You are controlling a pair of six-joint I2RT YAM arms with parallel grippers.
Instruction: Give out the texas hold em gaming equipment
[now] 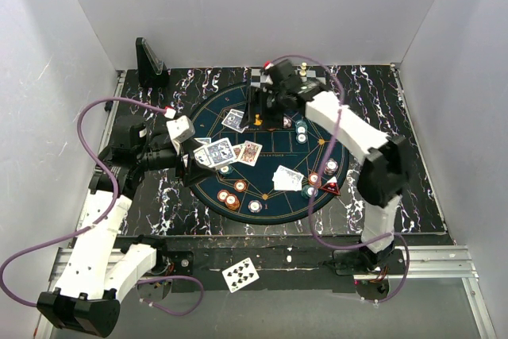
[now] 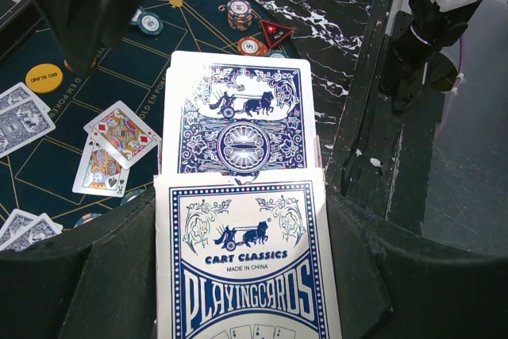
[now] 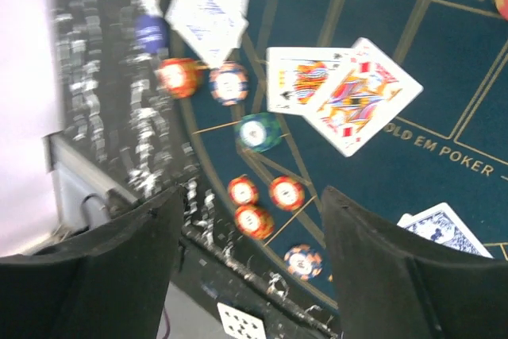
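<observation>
- Looks like we're mid-deal. The left gripper [image 2: 238, 275] is clamped on the card box [image 2: 246, 260] (says "Cart Classics Playing Cards"), with a blue-backed card [image 2: 238, 125] sticking out of the top of it, pointed at the round mat [image 1: 238, 109].
- The right gripper [image 3: 250, 267] has its jaws apart with nothing between them. From overhead it hangs over the 12 o'clock edge of the mat, right by the chessboard [image 1: 258, 78].
- Where the gear is, overhead: face-up cards [image 1: 238, 151] left of center, a pair of face-down cards [image 1: 287, 178] toward 5 o'clock, orange chips [image 1: 228, 198] at 7 o'clock, a red triangle marker [image 1: 330, 188] at 4 o'clock. One stray card [image 1: 240, 274] lies face-up off the table on the near rail.
- My guess at the next move: the right arm comes over and pinches that poking-out card by its edge. It needs a clean pinch on just one card.
- View differences: only the left wrist cam shows the box print; a yellow disc [image 2: 43, 78] is at its 9 o'clock. The right wrist cam is blurry, but it shows a teal chip [image 3: 258, 131] clearly.
</observation>
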